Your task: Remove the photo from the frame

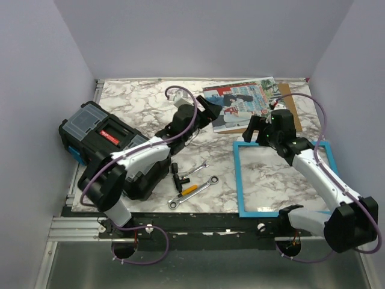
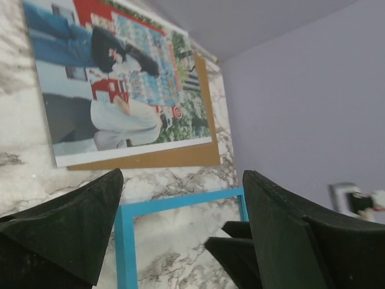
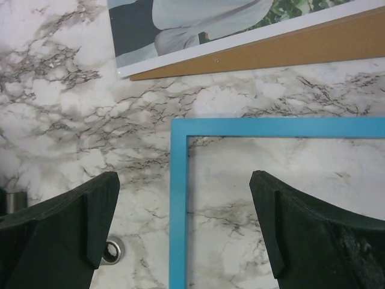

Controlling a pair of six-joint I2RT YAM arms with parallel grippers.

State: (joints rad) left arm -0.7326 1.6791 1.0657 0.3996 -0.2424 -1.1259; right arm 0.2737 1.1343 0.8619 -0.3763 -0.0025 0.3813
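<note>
The photo [image 1: 237,101] lies face up at the back of the table, resting on a plain brown backing board [image 1: 289,93]. The turquoise frame [image 1: 237,180] lies flat nearer the front right, with marble showing through its opening. My left gripper [image 1: 207,111] hovers open by the photo's left edge, holding nothing. In the left wrist view, the photo [image 2: 120,78] and frame [image 2: 180,201] lie beyond the left gripper [image 2: 183,192]. My right gripper [image 1: 260,129] is open above the frame's far left corner. The right wrist view shows the frame [image 3: 178,198] passing between the right gripper's [image 3: 184,186] spread fingers, which touch nothing.
A black toolbox [image 1: 102,141] stands at the left. Two wrenches [image 1: 192,189] and a black T-shaped tool [image 1: 175,174] lie in the middle front. A wrench's ring end [image 3: 111,250] sits just left of the frame. Walls close the back and sides.
</note>
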